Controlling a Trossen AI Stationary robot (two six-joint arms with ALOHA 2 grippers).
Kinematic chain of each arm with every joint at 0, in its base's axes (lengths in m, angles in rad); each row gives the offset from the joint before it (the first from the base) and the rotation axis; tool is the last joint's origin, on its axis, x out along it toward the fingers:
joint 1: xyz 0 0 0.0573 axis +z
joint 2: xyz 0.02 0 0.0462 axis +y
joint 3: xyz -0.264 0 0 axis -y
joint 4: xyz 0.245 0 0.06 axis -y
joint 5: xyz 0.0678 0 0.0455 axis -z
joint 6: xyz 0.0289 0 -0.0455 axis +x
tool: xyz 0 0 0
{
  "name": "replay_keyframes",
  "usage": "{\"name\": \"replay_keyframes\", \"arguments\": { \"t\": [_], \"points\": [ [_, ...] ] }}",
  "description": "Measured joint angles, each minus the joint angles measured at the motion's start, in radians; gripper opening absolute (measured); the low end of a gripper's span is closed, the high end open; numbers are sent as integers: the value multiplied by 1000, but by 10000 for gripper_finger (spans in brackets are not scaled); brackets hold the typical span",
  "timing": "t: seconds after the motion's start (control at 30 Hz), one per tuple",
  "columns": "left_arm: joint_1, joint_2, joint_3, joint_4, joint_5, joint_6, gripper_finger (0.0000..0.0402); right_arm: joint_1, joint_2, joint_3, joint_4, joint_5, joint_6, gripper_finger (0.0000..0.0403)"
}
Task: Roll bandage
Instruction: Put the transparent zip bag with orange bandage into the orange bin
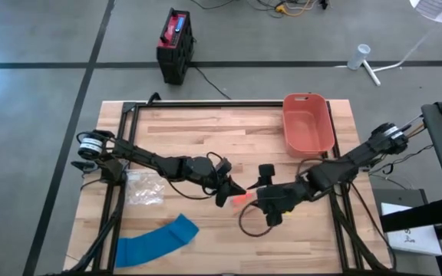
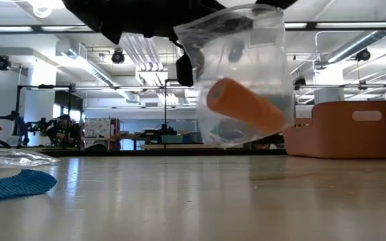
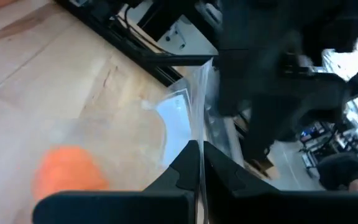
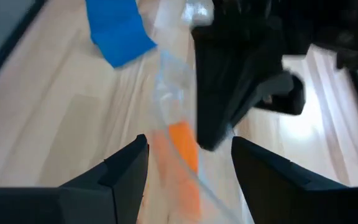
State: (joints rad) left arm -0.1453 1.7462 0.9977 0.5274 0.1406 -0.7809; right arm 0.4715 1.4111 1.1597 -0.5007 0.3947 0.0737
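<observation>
A clear plastic bag (image 2: pixel 236 73) with an orange roll (image 2: pixel 246 104) inside hangs above the middle of the table, and my left gripper (image 1: pixel 232 190) is shut on it. My right gripper (image 1: pixel 269 205) stands open just to the bag's right. In the right wrist view its fingers (image 4: pixel 129 165) flank the bag's lower part and the orange roll (image 4: pixel 185 158); whether they touch it, I cannot tell. A blue bandage strip (image 1: pixel 156 241) lies flat near the table's front left. A second clear bag (image 1: pixel 144 188) lies on the left. My left gripper pinches the clear bag's upper edge (image 3: pixel 194 127) between its two shut fingers (image 3: pixel 182 171), coming nearly level from the table's left. The bag hangs below the fingers, clear of the table, with the orange roll (image 3: pixel 67 171) lying tilted inside it.
A salmon-coloured bin (image 1: pixel 308 123) stands at the table's far right. A black frame (image 1: pixel 129 115) runs along the far and left edges. The bare wood lies between the blue strip and the hanging bag.
</observation>
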Motion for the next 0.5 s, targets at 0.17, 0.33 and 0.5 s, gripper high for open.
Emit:
{"name": "replay_keyframes", "arguments": {
  "t": [0.17,0.33,0.5],
  "points": [
    [-19,0,0,-1,0,83,0,-46,86,53,-56,-12,-27,220],
    [-30,0,0,-5,0,137,0,-83,183,145,-237,-106,-39,224],
    [-30,0,0,-35,0,149,0,-86,279,249,-310,-133,-57,223]
  ]
}}
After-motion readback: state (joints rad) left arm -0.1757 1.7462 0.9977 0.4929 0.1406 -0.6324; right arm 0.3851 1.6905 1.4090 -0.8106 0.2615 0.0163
